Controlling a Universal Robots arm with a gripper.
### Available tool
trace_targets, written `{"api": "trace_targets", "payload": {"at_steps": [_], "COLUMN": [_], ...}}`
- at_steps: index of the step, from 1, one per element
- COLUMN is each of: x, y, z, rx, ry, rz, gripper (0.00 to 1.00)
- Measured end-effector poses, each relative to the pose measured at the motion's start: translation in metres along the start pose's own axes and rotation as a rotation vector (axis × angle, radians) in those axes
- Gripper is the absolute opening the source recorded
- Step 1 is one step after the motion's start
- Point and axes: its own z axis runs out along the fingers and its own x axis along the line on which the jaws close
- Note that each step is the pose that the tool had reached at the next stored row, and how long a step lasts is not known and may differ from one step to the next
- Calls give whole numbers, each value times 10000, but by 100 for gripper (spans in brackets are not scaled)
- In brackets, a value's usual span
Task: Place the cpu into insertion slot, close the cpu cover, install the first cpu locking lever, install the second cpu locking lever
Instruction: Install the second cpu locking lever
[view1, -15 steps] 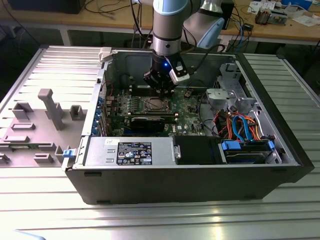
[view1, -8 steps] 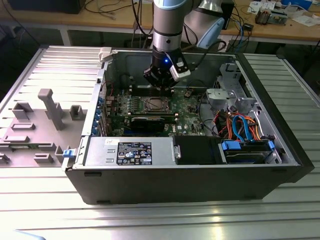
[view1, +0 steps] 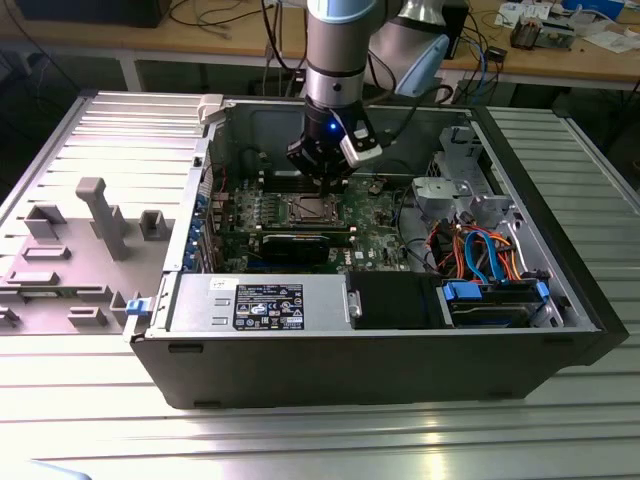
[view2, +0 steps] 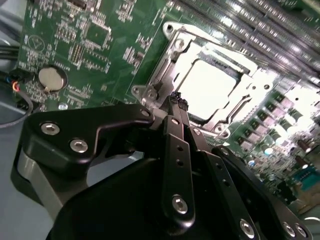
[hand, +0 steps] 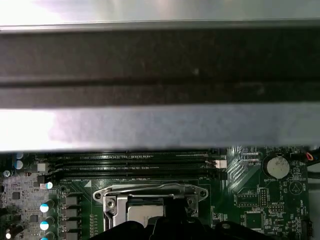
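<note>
The gripper (view2: 176, 100), at the middle of the second wrist view, has its 2 black fingers pressed together and pinching nothing, the tips just above the edge of the cpu cover (view2: 170, 65). The cover lies down over the insertion slot (view1: 309, 210) at the centre of the exterior view, the shiny cpu (view2: 212, 87) showing through its window. The cover looks thin, stiff and slippery; I judge its rim the safest hold.

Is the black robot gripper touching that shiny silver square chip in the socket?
Cannot tell. In the second wrist view the gripper hangs beside the silver chip, its tip overlapping the metal frame; no gap or contact shows plainly.
</note>
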Motion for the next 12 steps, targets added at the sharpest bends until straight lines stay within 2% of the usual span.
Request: {"api": "trace_targets", "payload": {"at_steps": [3,6,12], "x": [-1,-1,-3], "y": [-55,-77,-78], "z": [1,-2,-108], "rx": [23,58,65], "ry": [-1,0,-2], "rz": [-1,0,-2], "gripper": [11,11,11]}}
